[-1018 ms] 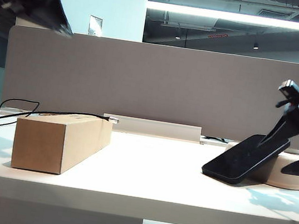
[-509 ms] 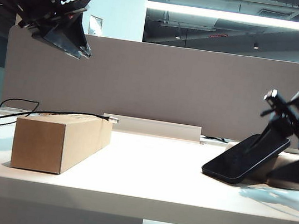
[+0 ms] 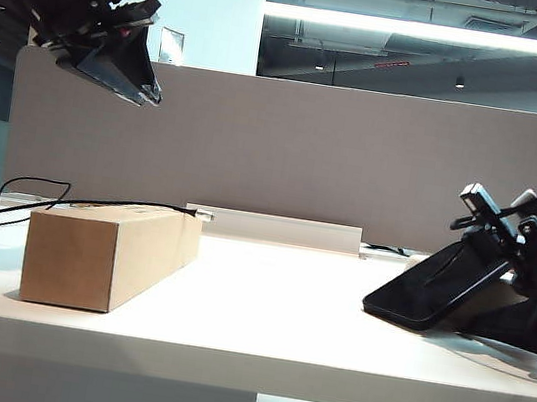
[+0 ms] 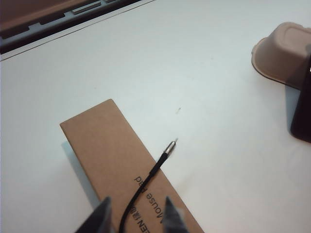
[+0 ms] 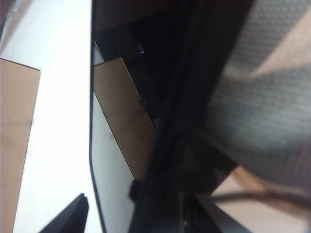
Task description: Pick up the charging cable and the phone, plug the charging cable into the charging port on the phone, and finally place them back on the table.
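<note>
The charging cable (image 3: 96, 203) is a thin black cord lying along the top of a cardboard box, and its silvery plug (image 3: 204, 215) juts past the box's long side. My left gripper (image 3: 148, 92) hangs open high above the box. In the left wrist view its gripper (image 4: 136, 216) frames the cable (image 4: 146, 182) from well above, touching nothing. The phone (image 3: 438, 282) leans tilted against a pale tray on the table (image 3: 269, 333). My right gripper (image 3: 489, 280) is open at the phone's raised end. In the right wrist view the gripper (image 5: 132, 206) straddles the phone (image 5: 126, 97). The charging port is not visible.
The cardboard box (image 3: 104, 252) lies left of centre and also shows in the left wrist view (image 4: 112, 145). A pale oval tray (image 4: 284, 51) props the phone at the right. A grey divider panel (image 3: 286, 153) closes off the back, and the cable loops off the table's left side (image 3: 6, 197).
My left gripper swung down and right into view and opened. My right gripper sank and tilted down over the phone's raised end. Phone, cable and box stayed put.
</note>
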`<state>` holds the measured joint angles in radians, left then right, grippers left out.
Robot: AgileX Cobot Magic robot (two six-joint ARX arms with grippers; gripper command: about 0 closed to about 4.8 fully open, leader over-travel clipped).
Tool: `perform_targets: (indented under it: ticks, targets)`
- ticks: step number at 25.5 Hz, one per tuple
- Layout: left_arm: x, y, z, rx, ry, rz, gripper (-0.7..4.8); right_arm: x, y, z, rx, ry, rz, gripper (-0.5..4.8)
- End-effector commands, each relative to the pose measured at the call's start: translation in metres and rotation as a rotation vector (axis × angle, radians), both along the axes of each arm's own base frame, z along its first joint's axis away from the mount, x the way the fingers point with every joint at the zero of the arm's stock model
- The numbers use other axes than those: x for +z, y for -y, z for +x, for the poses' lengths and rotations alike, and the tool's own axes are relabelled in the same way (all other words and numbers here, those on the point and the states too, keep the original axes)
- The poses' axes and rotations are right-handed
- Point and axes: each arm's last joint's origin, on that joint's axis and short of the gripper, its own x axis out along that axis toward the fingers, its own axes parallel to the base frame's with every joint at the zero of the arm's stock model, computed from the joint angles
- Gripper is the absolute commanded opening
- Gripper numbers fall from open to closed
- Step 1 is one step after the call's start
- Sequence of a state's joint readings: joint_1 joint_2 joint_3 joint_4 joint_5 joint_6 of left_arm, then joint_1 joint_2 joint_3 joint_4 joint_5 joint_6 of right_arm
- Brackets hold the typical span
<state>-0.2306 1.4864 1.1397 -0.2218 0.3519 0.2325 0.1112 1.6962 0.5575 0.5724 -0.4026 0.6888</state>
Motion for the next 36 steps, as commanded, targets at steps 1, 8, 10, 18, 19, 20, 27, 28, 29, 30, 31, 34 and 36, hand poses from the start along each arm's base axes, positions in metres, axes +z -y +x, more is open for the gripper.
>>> perform_targets:
  ticks: [1,8,10,18,19,20,27,28,29,30,31,34,36]
  targets:
    - [0.005,0.0,0.001,-0.001,0.033,-0.004,1.3,0.001,-0.001,0.006,-0.015,0.012,0.028,2.79]
    - [0.007,0.0,0.002,0.019,0.046,0.005,1.3,0.0,-0.005,0.016,-0.015,0.011,0.041,2.52]
    - [0.007,0.0,0.002,0.021,0.047,0.006,1.29,0.0,-0.006,0.016,-0.021,0.012,0.036,1.84]
    - [0.002,0.003,0.007,-0.016,0.061,0.044,1.29,0.001,-0.007,0.016,0.009,0.021,0.055,-0.05]
    - [0.001,0.004,0.008,-0.02,0.054,0.044,1.29,0.002,-0.007,0.016,0.017,0.025,0.06,-0.05]
    - [0.0,0.007,0.009,-0.027,0.046,0.045,1.29,0.003,-0.008,0.016,0.031,0.033,0.068,-0.04]
    - [0.0,0.02,0.027,-0.086,0.001,0.106,1.29,0.011,-0.011,0.017,0.122,0.086,0.121,-0.05]
    - [0.001,0.022,0.03,-0.102,-0.005,0.123,1.29,0.013,-0.012,0.016,0.127,0.091,0.123,-0.05]
    - [0.001,0.026,0.032,-0.116,-0.008,0.133,1.29,0.015,-0.012,0.016,0.135,0.098,0.127,-0.05]
    - [0.002,0.029,0.036,-0.124,-0.009,0.143,1.29,0.017,-0.012,0.016,0.137,0.104,0.128,-0.05]
    - [0.002,0.03,0.039,-0.126,-0.011,0.143,1.29,0.019,-0.012,0.015,0.141,0.113,0.13,-0.04]
    - [0.001,0.036,0.049,-0.139,-0.022,0.146,1.29,0.031,-0.014,0.014,0.158,0.156,0.131,-0.05]
    - [0.0,0.038,0.056,-0.161,-0.01,0.172,1.29,0.04,-0.013,0.012,0.172,0.188,0.135,-0.04]
